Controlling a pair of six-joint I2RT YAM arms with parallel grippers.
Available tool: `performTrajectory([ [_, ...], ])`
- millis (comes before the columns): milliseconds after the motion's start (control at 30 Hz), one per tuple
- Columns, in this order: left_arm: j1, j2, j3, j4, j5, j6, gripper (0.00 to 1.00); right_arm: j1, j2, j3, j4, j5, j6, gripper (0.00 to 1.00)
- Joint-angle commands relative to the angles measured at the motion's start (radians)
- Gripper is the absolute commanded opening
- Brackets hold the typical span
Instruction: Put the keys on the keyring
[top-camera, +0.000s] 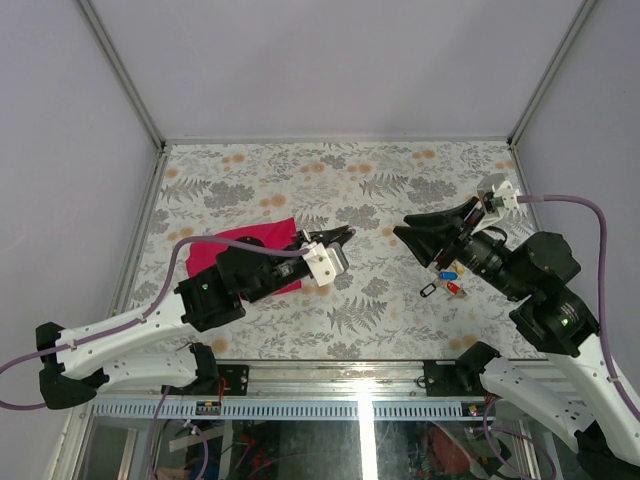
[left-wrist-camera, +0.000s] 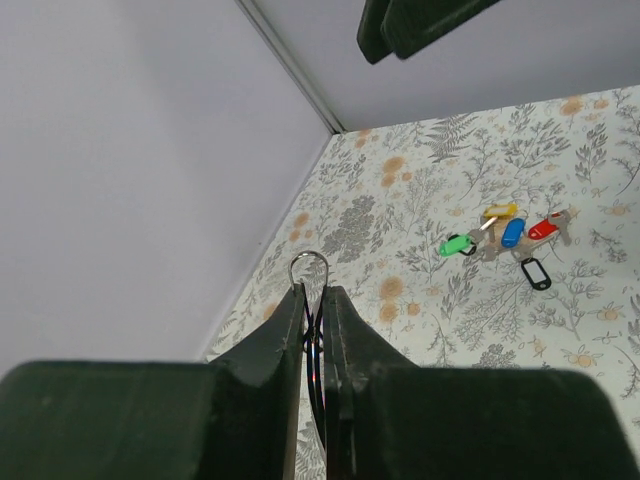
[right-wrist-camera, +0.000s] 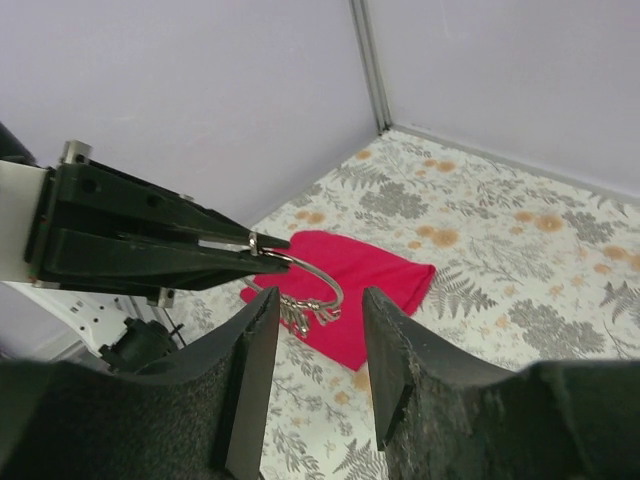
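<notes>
Our left gripper (left-wrist-camera: 315, 293) pinches the keyring (left-wrist-camera: 309, 253) off the table; our right gripper (right-wrist-camera: 320, 302) stands spread, empty. Next, we judge, it must close on the keyring.

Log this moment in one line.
left gripper: shut on keyring, aloft | right gripper: open, empty, facing keyring | keys: on table

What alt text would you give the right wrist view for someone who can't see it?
The left gripper, shut on a silvery keyring, juts in from the frame's left side, seen between the open dark fingers of the right gripper in the foreground. Behind, a magenta cloth lies on the floral table.
</notes>
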Motion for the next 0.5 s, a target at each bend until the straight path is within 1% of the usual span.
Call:
performTrajectory([
  [0,0.002,-0.019,0.013,0.041,0.014,0.056,0.00,-0.001,-0.006,0.002,-0.040,0.056,-0.050,0.46],
  [133,0.002,-0.013,0.026,0.013,0.013,0.052,0.00,-0.001,0.001,0.012,-0.061,0.039,-0.044,0.46],
  [233,0.002,-0.004,0.040,-0.011,0.019,0.044,0.00,-0.001,0.029,0.040,-0.068,-0.023,-0.029,0.47],
  [333,0.002,0.013,0.061,-0.041,0.021,0.030,0.00,-0.001,0.081,0.092,-0.093,-0.095,-0.009,0.50],
  [400,0.002,0.023,0.078,-0.061,0.020,0.020,0.00,-0.001,0.127,0.140,-0.137,-0.125,-0.003,0.54],
  [467,0.002,0.033,0.084,-0.071,0.024,0.011,0.00,-0.001,0.166,0.180,-0.181,-0.149,-0.004,0.56],
])
